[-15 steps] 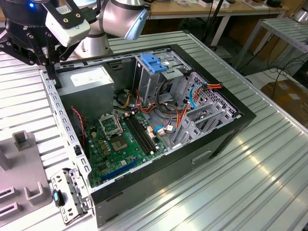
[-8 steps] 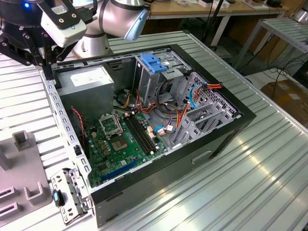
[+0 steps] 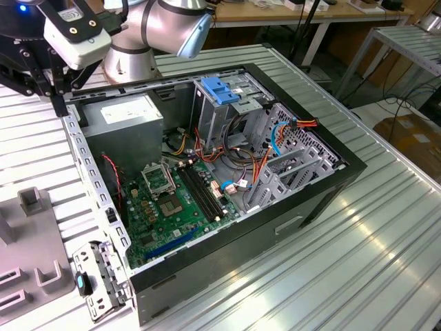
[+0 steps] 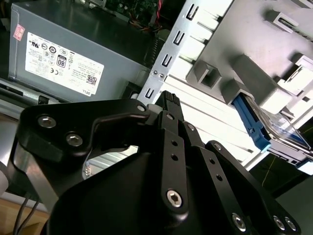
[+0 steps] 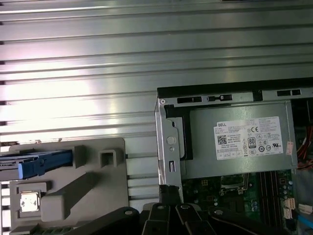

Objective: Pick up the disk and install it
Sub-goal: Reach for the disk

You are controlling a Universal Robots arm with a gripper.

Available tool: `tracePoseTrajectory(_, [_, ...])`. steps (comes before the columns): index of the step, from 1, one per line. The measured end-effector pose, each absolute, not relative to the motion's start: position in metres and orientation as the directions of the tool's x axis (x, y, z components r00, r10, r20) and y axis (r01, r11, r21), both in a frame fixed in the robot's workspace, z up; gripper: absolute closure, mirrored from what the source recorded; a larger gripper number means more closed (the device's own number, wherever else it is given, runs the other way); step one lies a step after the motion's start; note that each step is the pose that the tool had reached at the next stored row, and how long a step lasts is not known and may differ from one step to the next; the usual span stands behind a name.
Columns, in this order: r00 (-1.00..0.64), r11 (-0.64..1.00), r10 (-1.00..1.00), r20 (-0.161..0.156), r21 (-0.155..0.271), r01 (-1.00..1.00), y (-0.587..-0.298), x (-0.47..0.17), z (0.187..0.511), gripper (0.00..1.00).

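Plainly, the disk (image 4: 274, 125) lies in its blue rails on the grey fixture (image 5: 93, 181), outside the open computer case (image 3: 227, 227), to the exterior view's left. The pincer (image 4: 168, 98) is clenched on nothing, above the case's far corner beside the power supply (image 5: 234, 142). Both wrist views cut the disk off. All of it sits on a ribbed metal table (image 3: 358, 262), with workbenches (image 3: 289, 17) beyond.

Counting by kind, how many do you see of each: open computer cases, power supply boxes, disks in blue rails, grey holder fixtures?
open computer case: 1
power supply box: 1
disk in blue rails: 1
grey holder fixture: 1
Total: 4
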State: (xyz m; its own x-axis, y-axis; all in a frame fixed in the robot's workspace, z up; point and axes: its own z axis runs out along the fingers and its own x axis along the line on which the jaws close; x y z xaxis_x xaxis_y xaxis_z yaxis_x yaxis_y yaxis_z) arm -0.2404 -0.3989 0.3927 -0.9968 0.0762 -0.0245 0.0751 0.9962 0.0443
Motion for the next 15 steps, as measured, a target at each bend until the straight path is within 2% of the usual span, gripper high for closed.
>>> tracePoseTrajectory(15, [-0.997, 0.996, 0.076, -0.024, 0.044, 0.075, -0.399, -0.254, 0.392, 0.89])
